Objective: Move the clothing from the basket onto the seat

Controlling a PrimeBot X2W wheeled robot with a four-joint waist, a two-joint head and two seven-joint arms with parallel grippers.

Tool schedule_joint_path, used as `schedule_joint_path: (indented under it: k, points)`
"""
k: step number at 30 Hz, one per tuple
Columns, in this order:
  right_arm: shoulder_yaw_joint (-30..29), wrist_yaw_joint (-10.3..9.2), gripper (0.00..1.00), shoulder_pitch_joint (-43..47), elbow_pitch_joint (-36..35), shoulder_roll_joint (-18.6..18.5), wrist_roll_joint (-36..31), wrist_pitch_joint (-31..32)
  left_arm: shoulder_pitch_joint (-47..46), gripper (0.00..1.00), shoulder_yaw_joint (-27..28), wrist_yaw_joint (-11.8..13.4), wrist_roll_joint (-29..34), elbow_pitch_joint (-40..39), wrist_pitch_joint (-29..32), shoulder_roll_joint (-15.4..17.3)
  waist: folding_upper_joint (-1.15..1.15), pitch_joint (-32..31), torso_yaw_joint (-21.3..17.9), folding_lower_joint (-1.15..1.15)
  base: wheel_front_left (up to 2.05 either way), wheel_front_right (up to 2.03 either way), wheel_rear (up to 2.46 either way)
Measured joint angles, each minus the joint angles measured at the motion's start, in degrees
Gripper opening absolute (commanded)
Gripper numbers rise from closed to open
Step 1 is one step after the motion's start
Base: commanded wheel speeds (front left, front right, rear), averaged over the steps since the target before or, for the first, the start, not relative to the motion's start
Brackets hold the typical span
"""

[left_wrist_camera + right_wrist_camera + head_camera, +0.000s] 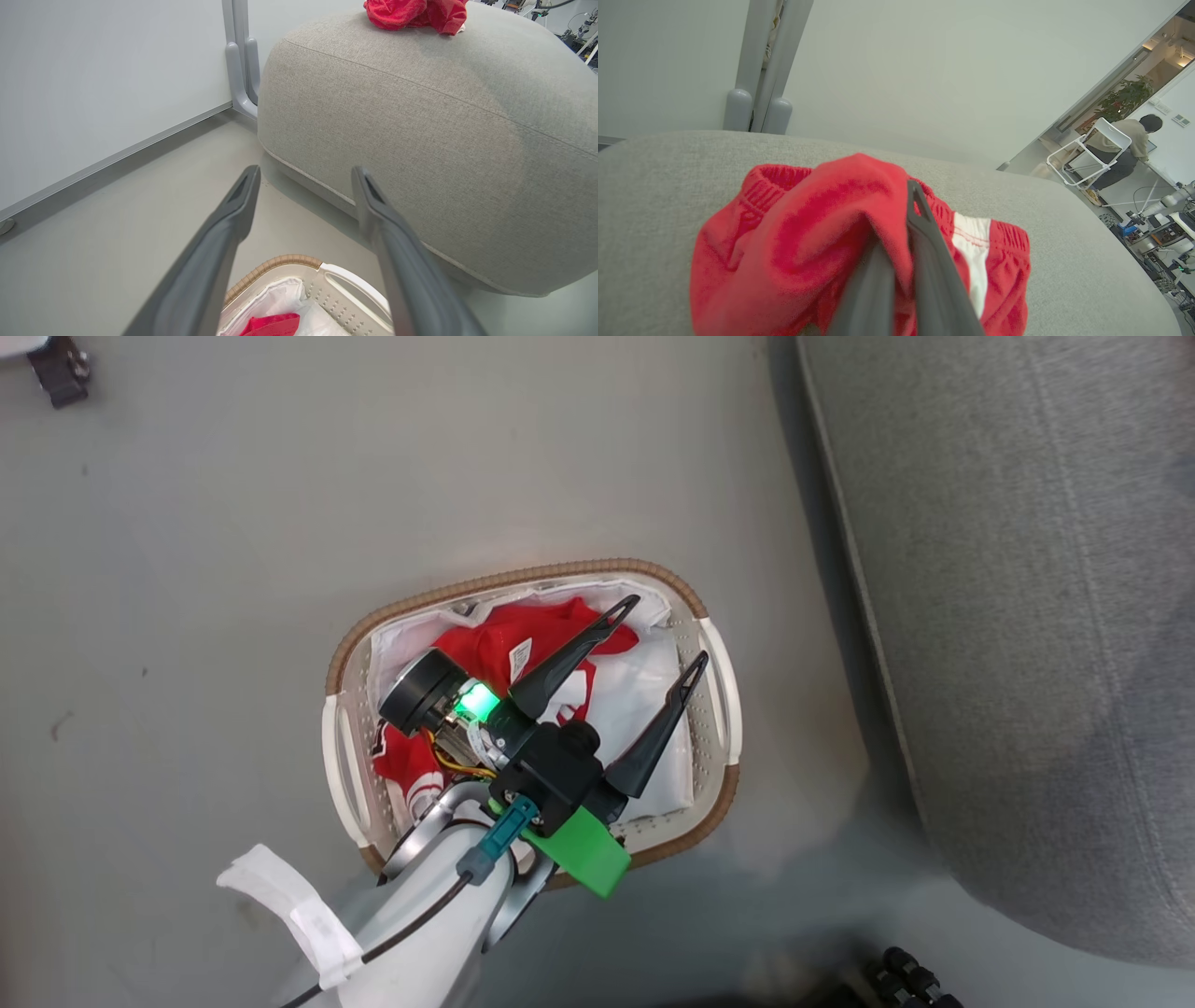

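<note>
The basket [523, 574] stands on the floor, left of the seat [1027, 616]. Red clothing [495, 644] lies inside it on the white liner [635, 709]. My left gripper [668, 629] hangs open over the basket's right half, nothing between its fingers. The left wrist view looks past the open left gripper [306, 171] at the basket [280, 261], red clothing [271, 324] in it, the seat [420, 116] and a red bundle of clothing [416, 14] on top. My right gripper [903, 205] is shut on that red clothing [808, 224], which rests on the seat [668, 163].
A white wall and a grey post [240, 56] stand behind the seat. A dark object [58, 369] sits on the floor at the far left, black parts [910, 980] at the bottom right. A person on a white folding chair [1125, 140] is far off.
</note>
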Motion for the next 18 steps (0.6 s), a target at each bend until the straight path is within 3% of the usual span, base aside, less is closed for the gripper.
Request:
schedule_joint_path:
  k: [7, 8, 11, 12, 13, 18]
  points:
    - [0.4, 0.0, 0.07, 1.6, 2.6, 2.0, -1.6, 0.0, 0.0, 1.0, 1.2, 0.1, 0.1, 0.6, 0.0, 0.9, 0.0, 2.8, 0.5, 0.0, 0.0, 0.0, 0.0]
    - [0.8, 0.0, 0.13, 2.0, 3.0, 2.3, -1.9, 0.0, 0.0, 1.0, 1.4, 0.1, 0.1, 0.7, 0.0, 0.9, 0.0, 2.9, 0.2, 0.0, 0.0, 0.0, 0.0]
    - [1.7, 0.0, 0.54, 2.8, 3.6, 2.6, -2.0, 0.0, -0.1, 1.0, 1.7, 0.1, 0.0, 1.0, 0.0, 0.9, 0.0, 2.5, -0.6, 0.0, 0.0, 0.0, 0.0]
    - [2.2, 0.0, 0.95, 3.1, 3.7, 2.8, -1.8, 0.0, -0.1, 1.0, 1.9, 0.1, -0.1, 1.1, 0.0, 0.9, 0.0, 2.1, -0.9, 0.0, 0.0, 0.0, 0.0]
    - [2.7, 0.0, 1.0, 3.4, 3.7, 3.1, -1.4, 0.0, -0.1, 1.0, 2.0, 0.1, -0.2, 1.2, 0.0, 0.9, 0.0, 1.7, -1.1, -0.01, 0.0, 0.0, 0.0]
    - [5.1, 0.0, 1.0, 6.2, 2.4, 3.7, 0.2, 0.0, -0.1, 1.0, 2.9, 0.1, -0.9, 1.4, 0.0, 0.8, 0.0, -0.6, -2.0, -0.01, 0.0, 0.0, 0.0]
